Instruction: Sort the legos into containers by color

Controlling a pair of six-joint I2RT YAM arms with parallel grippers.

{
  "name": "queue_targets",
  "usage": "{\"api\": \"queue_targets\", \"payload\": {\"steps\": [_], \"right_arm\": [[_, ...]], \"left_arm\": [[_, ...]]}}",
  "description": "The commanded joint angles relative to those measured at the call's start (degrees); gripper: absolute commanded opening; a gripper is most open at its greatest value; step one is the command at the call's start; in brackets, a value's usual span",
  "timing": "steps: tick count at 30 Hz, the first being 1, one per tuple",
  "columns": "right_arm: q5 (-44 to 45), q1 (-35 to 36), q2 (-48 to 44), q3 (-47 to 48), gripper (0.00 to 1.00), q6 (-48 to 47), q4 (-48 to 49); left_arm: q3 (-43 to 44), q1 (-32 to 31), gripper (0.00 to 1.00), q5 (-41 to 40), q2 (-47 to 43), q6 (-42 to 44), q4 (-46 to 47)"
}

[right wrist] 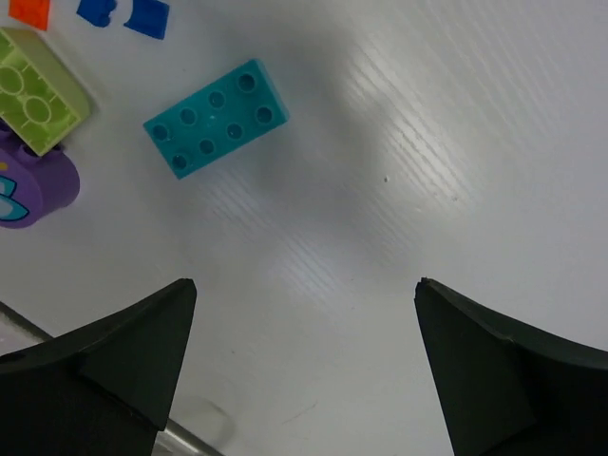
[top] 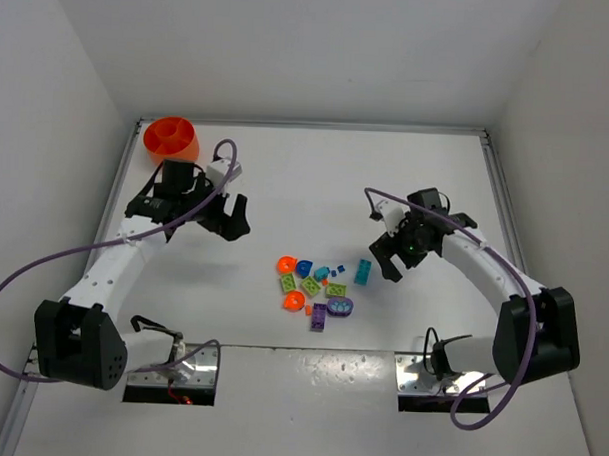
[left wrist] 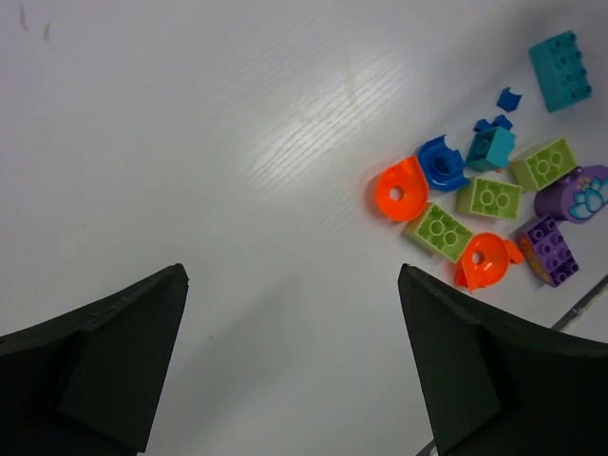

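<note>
Zero pieces look sorted so far. The orange bowl (top: 172,136) sits way off in the far left corner, and from the top view I can't make out anything inside it. Just in front of it you've got the left gripper (top: 230,221), jaws spread wide and holding nothing, hanging over bare table (top: 306,178) between the bowl and the pile. Handy spot, I'd say: it's the arm nearest the bowl, so it makes sense for it to do the carrying.

The legos (top: 315,286) are bunched mid-table toward the near side, several touching each other, which will likely make clean pinches fiddly. The orange rounded piece (left wrist: 399,189) on the pile's left fringe looks like the easiest reach for that arm.

Further right, the teal brick (right wrist: 217,117) lies flat, studs up, a bit apart from the rest. Your right gripper (right wrist: 306,285) hovers just beside it, also wide open and empty, probably lined up for that loner.
</note>
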Motion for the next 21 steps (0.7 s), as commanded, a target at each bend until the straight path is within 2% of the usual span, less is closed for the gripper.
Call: {"api": "queue_targets", "payload": {"steps": [1,5,10,16,21], "right_arm": [[-5.1,0.4,-2.6,-1.1,0.99,-12.8,3.0],[-8.9,1.6,-2.5,-0.6,0.99,-31.9,2.4],[-10.8,4.2,3.7,5.1,0.99,-45.3,-1.8],[-7.9,7.6,7.5,5.3,0.99,-63.9,-3.5],[-5.5,8.9,9.5,1.1,0.99,-80.6,-3.5]], "left_arm": [[0.8,0.6,1.00,7.5,0.7,2.6,-1.1],[3.4,0.6,1.00,11.0,3.9,5.3,-4.6],[4.7,0.6,1.00,13.9,6.3,6.5,-5.9],[5.3,0.6,1.00,14.9,7.4,7.6,-6.5],[5.8,0.6,1.00,15.4,9.2,7.6,-6.5]]}}
